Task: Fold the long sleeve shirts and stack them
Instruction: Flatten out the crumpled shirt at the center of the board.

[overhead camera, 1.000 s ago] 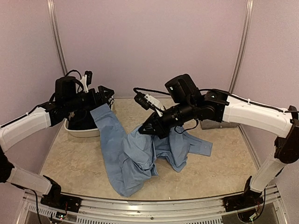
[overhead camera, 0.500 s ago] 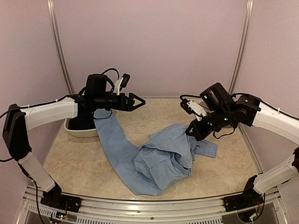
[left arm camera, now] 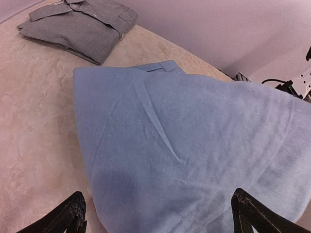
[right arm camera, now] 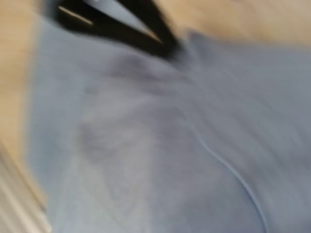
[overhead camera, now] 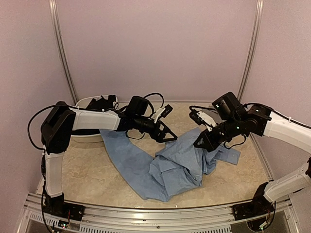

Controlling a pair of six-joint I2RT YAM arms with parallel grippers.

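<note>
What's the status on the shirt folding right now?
Left gripper open, over the light blue shirt. Right gripper shut on it, shirt crumpled, unfolded. Grey shirt folded, lying apart. Nothing blocking.

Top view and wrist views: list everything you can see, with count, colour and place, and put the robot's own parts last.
blue shirt: 1, light blue, crumpled mid-table, one sleeve trailing toward the tub
grey shirt: 1, grey, folded, on the table beyond the blue shirt, shown by the left wrist view
dark cloth: 1, black, in the tub; too small to tell more
tub: 1, white, far left of the table
table: 1, beige marbled, under everything
left arm: 1, white and black, reaching in from the left, jaws open over the blue shirt
right arm: 1, white and black, reaching in from the right, jaws shut on the blue shirt's raised edge
</note>
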